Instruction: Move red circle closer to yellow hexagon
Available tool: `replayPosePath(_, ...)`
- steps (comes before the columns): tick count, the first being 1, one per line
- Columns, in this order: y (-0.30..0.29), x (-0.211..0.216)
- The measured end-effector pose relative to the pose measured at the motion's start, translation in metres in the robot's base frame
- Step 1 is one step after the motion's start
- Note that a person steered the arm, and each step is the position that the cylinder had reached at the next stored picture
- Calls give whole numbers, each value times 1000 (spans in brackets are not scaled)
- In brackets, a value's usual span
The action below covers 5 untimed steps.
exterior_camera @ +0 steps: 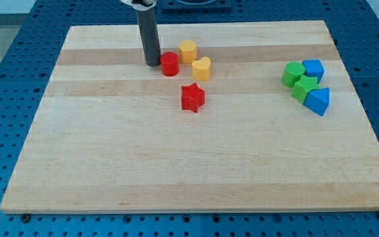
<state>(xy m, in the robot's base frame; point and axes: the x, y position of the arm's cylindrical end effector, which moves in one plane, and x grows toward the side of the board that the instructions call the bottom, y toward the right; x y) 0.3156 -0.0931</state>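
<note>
The red circle (170, 64) stands near the view's top, left of centre, on the wooden board (110, 164). The yellow hexagon (187, 50) sits just up and to the right of it, a small gap apart. My tip (152, 64) rests on the board right at the red circle's left side, touching it or nearly so. The dark rod rises straight up from there out of the view's top.
A yellow heart (201, 68) lies right of the red circle. A red star (192, 97) lies below them. At the view's right are two green blocks (293, 74) (304, 88), a blue block (313, 68) and a blue triangle (318, 101), clustered together.
</note>
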Motion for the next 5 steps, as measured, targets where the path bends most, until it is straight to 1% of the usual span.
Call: replayPosePath(5,6,0)
